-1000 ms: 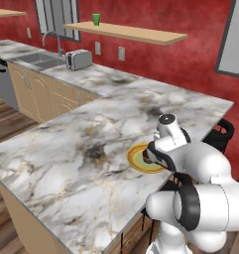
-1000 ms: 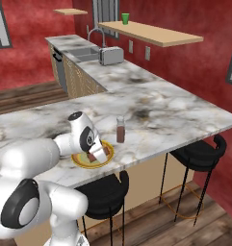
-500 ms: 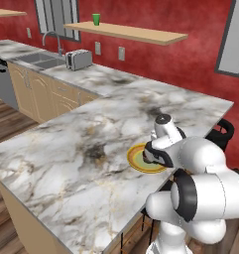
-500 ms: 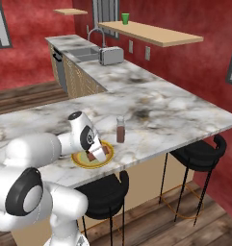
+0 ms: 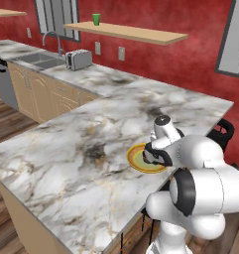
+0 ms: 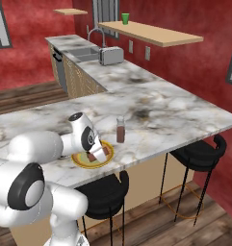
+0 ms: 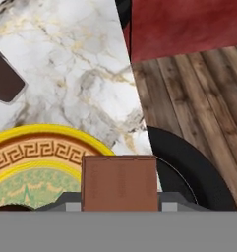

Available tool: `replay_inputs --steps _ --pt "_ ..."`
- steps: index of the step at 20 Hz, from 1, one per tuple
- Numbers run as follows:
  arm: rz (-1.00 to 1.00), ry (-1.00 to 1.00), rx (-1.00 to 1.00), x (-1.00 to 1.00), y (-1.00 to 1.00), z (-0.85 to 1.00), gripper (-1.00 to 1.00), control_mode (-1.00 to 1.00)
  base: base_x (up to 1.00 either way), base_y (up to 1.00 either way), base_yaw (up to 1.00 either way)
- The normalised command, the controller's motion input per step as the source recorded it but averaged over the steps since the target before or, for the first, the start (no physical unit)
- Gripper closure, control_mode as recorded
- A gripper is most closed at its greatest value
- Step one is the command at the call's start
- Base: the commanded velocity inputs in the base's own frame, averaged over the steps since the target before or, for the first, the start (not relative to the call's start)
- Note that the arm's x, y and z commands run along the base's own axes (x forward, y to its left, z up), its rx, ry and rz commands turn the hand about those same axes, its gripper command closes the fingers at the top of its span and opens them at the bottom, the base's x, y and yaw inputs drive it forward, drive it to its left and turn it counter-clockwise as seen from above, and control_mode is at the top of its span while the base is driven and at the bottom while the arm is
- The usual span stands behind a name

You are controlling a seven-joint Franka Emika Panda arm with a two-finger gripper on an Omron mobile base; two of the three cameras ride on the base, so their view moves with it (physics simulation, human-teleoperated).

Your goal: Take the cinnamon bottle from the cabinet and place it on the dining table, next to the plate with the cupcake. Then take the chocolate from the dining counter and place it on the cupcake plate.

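Reddish-brown and flat, the chocolate (image 7: 119,183) sits clamped between my gripper (image 7: 119,203) fingers, right at the bottom of my hand view. It hangs over the near rim of the plate (image 7: 36,147), whose yellow edge frames a band of orange key pattern and a pale green centre. From the right base view I see the gripper (image 6: 97,153) low over that plate (image 6: 83,161), with the chocolate (image 6: 92,157) showing as a small dark-red piece. I cannot make out the cupcake with any certainty.

Just beyond the plate, the cinnamon bottle (image 6: 121,130) stands upright on the desk (image 6: 175,113), close beside the plate but apart from it. In the hand view its dark body (image 7: 6,78) lies at the left edge. I can read no label on it.

White marble veined grey, black and gold runs the whole desk top (image 5: 66,158). Black round stools (image 6: 200,153) stand along its outer side on a brown wooden plank floor (image 7: 198,88).

Farther off, a silver toaster (image 5: 79,59) sits beside a sink (image 5: 39,59) with a curved tap, over light wood cabinets. Behind them, on the red wall, a wooden shelf (image 5: 131,32) carries a green cup (image 5: 96,19).
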Motion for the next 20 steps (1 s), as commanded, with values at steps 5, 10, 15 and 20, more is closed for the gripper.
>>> replay_inputs --steps 5,10,15,20 --pt "0.01 0.01 0.01 0.08 0.00 -0.12 1.00 -1.00 0.00 0.00 0.00" --pt "0.01 0.00 0.00 0.14 0.03 -0.14 1.00 -1.00 0.00 0.00 0.00" --pt "0.03 0.00 0.00 0.19 0.02 -0.08 1.00 -1.00 0.00 0.00 0.00" --pt "0.02 0.00 0.01 0.16 0.00 -0.08 1.00 -1.00 0.00 0.00 0.00"
